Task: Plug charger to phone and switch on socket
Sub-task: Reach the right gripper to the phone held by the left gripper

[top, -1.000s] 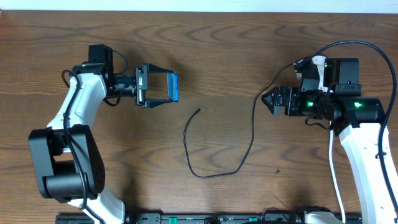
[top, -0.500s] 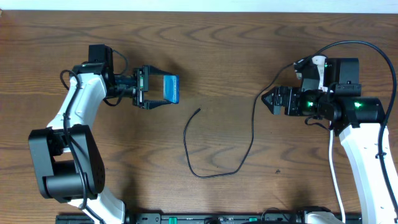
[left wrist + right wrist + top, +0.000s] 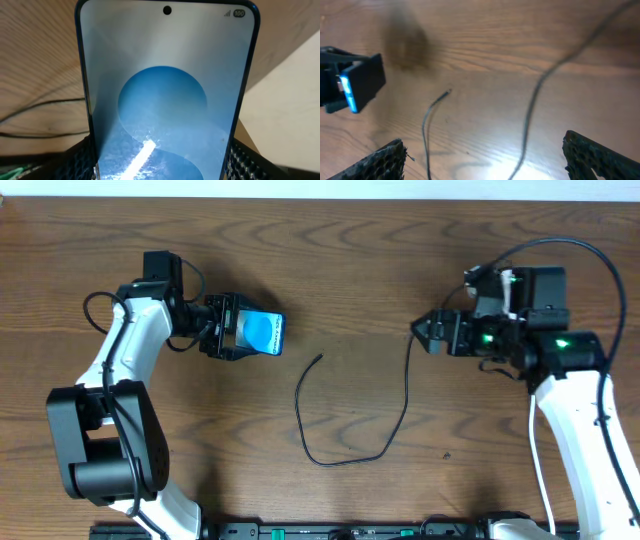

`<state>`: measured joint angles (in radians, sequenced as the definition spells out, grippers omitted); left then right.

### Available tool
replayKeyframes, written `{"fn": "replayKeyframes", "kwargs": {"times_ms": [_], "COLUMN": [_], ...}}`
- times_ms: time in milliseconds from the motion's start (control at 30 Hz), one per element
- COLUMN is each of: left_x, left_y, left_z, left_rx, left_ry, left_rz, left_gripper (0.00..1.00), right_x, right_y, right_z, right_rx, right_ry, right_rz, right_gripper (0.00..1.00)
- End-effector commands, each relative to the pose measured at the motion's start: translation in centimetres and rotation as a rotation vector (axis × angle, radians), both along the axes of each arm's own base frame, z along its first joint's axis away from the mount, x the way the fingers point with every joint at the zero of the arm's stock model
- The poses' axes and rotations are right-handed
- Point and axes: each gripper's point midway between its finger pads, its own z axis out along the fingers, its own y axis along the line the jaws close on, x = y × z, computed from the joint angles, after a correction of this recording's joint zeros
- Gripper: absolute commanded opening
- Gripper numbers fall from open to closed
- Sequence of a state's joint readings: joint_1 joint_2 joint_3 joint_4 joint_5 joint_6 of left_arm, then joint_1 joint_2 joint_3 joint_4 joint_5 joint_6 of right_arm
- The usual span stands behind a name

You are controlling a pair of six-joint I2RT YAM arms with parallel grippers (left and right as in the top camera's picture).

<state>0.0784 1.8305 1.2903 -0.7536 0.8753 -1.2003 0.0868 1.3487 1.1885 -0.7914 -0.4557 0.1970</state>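
Here left end effector (image 3: 240, 328) clamps phone (image 3: 264, 332); right end effector (image 3: 420, 335) gapes empty beside charger (image 3: 404, 395).

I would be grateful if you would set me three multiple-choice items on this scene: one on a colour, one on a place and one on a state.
1. What colour is the phone's screen?
A. red
B. blue
C. green

2. Where does the charger's plug tip lie?
A. on the bare table, touching nothing else
B. in the phone's port
C. hanging off the table's edge

3. How is the right claw?
A. open and empty
B. shut on the charger
C. shut on the phone

Answers:
1 B, a blue circle fills the left wrist view.
2 A, the tip rests on wood, apart from the phone.
3 A, its jaws stand wide with nothing between them.
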Motion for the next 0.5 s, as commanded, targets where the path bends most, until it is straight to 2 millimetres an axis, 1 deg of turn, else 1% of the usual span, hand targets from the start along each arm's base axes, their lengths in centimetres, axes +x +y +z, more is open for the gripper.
{"fn": "replayKeyframes", "kwargs": {"times_ms": [0, 67, 100, 133, 333, 467], "left_x": [-0.1, -0.2, -0.2, -0.2, -0.3, -0.3], "left_y": [-0.3, -0.7, -1.0, -1.1, -2.2, -2.9], "left_z": [0.5, 0.5, 0.5, 0.5, 0.5, 0.8], "left_rx": [0.042, 0.043, 0.043, 0.043, 0.057, 0.061], "left_ry": [-0.035, -0.040, -0.044, -0.045, -0.059, -0.081], "left_rz": [-0.022, -0.033, -0.041, -0.045, -0.075, -0.093], "left_gripper": [0.49, 0.49, 0.49, 0.49, 0.49, 0.49], "right_x": [0.6, 0.9, 1.2, 1.3, 2.2, 2.8], "right_y": [2.7, 4.2, 5.5, 6.0, 11.1, 13.9], "right_z": [0.2, 0.0, -0.2, -0.3, -1.6, -2.8], "right_rx": [0.046, 0.059, 0.071, 0.076, 0.127, 0.154], "right_ry": [0.004, 0.001, -0.003, -0.003, -0.006, 0.012], "right_rz": [0.040, 0.062, 0.081, 0.087, 0.147, 0.128], "right_gripper": [0.97, 0.97, 0.97, 0.97, 0.94, 0.92]}}
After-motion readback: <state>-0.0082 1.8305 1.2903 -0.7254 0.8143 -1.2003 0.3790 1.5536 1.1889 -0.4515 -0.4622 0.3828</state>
